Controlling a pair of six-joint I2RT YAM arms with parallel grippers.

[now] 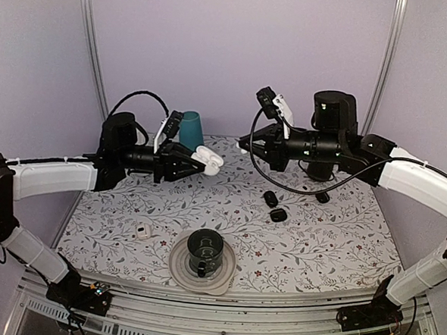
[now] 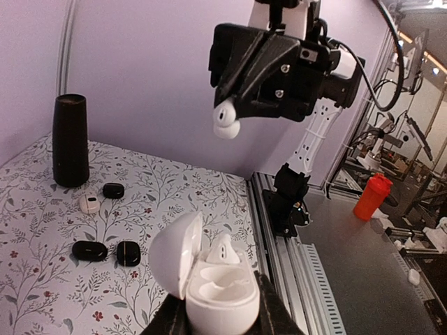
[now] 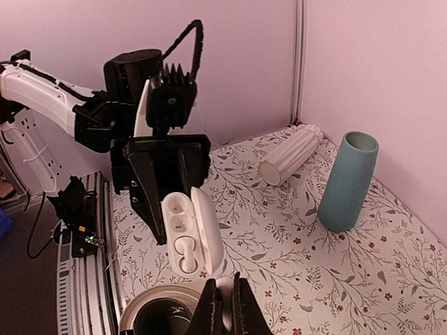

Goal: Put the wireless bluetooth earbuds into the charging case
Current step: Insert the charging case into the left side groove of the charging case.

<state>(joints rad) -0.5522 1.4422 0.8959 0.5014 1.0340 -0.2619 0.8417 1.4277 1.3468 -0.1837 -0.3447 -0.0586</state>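
Observation:
My left gripper [image 1: 196, 163] is shut on the white charging case [image 1: 208, 160], held in the air with its lid open. In the left wrist view the case [image 2: 218, 289] sits between the black fingers and one earbud [image 2: 223, 250] is seated in it; the other cavity is empty. My right gripper [image 1: 244, 145] is shut on the second white earbud [image 2: 225, 123], which hangs above and beyond the case. In the right wrist view the open case [image 3: 187, 229] is just ahead of my right gripper [image 3: 225, 301], apart from it.
A teal cup [image 1: 191, 129] and a tall black cylinder [image 1: 328, 136] stand at the back. Three black oval objects [image 1: 279, 214] lie right of centre. A small white piece [image 1: 143, 231] lies front left. A dark cup on a grey plate [image 1: 181, 270] is at the front. A white ribbed cylinder [image 3: 290, 155] lies near the cup.

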